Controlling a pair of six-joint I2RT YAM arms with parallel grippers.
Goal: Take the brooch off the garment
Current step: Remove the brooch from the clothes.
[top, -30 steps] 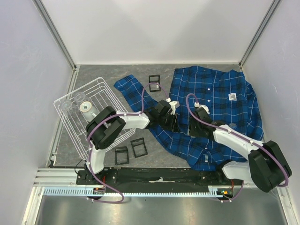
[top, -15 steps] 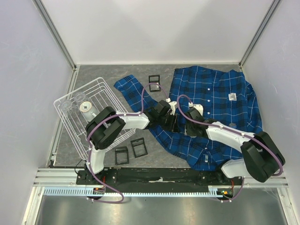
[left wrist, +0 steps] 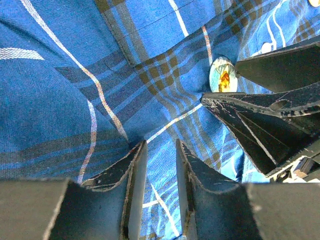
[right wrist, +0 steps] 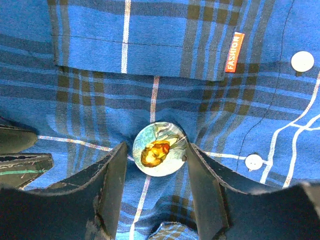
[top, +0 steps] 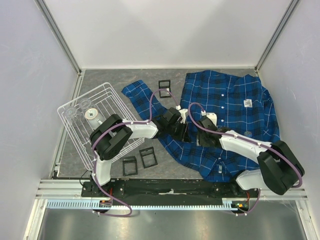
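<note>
Pocket tag [right wrist: 235,52]: orange, reads "FASHION";
Right end effector [right wrist: 157,150]: wide, straddling brooch [right wrist: 159,149];
Left end effector [left wrist: 159,147]: narrow, pinching garment [left wrist: 60,100]

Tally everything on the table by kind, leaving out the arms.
Plaid shirt: 1
Brooch: 1
Wire basket: 1
Round items in the basket: 3
Black square frames: 3
Total: 9

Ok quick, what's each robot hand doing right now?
Left end effector: closed, pinching the shirt.
Right end effector: open, fingers either side of the brooch.
</note>
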